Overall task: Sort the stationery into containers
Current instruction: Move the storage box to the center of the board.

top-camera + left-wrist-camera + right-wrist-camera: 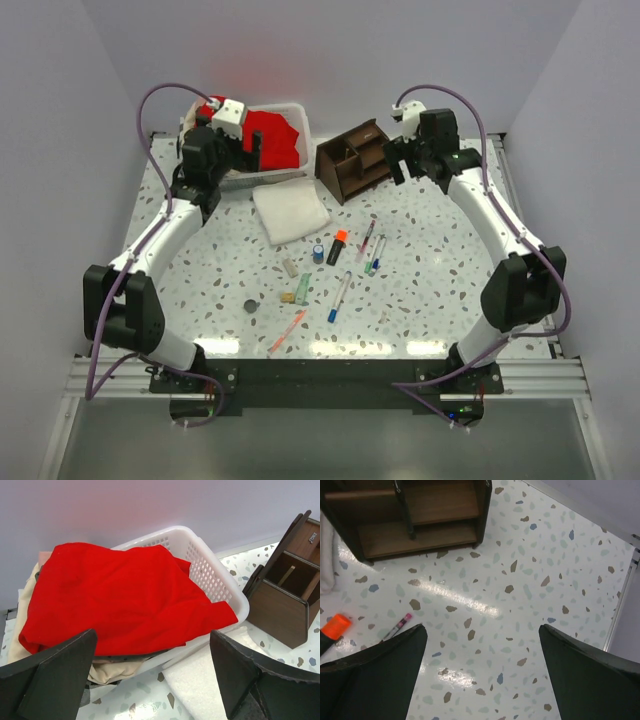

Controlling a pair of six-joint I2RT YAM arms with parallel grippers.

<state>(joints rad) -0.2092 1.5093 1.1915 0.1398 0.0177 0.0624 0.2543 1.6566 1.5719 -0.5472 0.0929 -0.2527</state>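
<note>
Orange-capped marker (335, 627): found lying on worktop (520, 580) just left of right claw (480, 675), cap pointed toward organizer (420, 525) ahead; right claw nearer, spread and empty; left claw (155, 680) likewise released.

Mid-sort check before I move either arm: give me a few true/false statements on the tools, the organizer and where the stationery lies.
1. The left tool and right tool are both open and empty. True.
2. The organizer already holds pens. False: no pens show in it; the blue pen and the others lie on the table.
3. The red cloth lies in the white basket. True.
4. The orange-capped marker rests on the folded white cloth. False: it lies on the table, to the right of the cloth and apart from it.
5. The dark disc lies on bare table. True.
</note>
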